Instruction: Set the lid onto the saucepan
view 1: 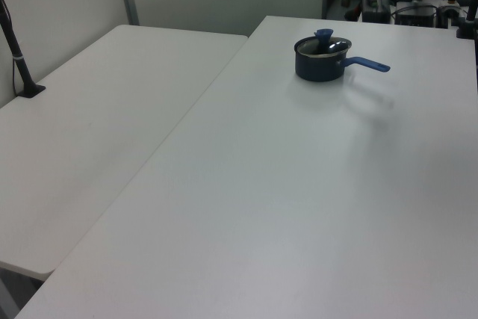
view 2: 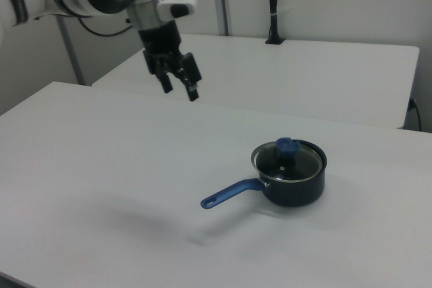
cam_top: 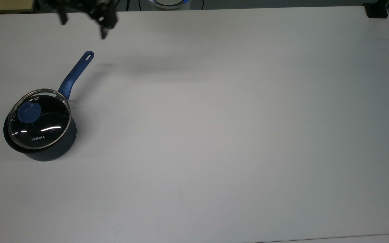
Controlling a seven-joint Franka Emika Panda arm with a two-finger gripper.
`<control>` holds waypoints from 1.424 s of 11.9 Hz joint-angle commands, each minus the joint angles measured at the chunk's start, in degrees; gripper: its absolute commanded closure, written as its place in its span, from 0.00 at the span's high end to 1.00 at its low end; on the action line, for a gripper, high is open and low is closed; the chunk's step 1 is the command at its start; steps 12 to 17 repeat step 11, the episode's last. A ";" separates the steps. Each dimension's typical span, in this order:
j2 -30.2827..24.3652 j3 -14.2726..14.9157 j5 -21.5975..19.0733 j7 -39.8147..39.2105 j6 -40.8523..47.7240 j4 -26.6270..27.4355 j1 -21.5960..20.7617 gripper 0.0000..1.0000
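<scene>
Three views agree. Top view: the lid (cam_top: 40, 118) sits on the saucepan (cam_top: 51, 150), near the top view's left edge, the gripper (cam_top: 83, 22) well apart. Left view: the knob stands above the rim. Right view: the fingers (view 2: 192, 90) are spread and empty. Lid looks off-centre; a bump could slide it.
</scene>
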State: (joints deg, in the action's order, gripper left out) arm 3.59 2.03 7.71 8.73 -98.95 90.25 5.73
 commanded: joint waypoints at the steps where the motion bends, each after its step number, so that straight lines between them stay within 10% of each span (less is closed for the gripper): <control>1: -2.97 0.87 -1.64 0.59 0.25 3.79 -4.40 1.00; 17: -2.62 0.96 -3.75 -3.89 -0.19 3.62 -8.81 1.00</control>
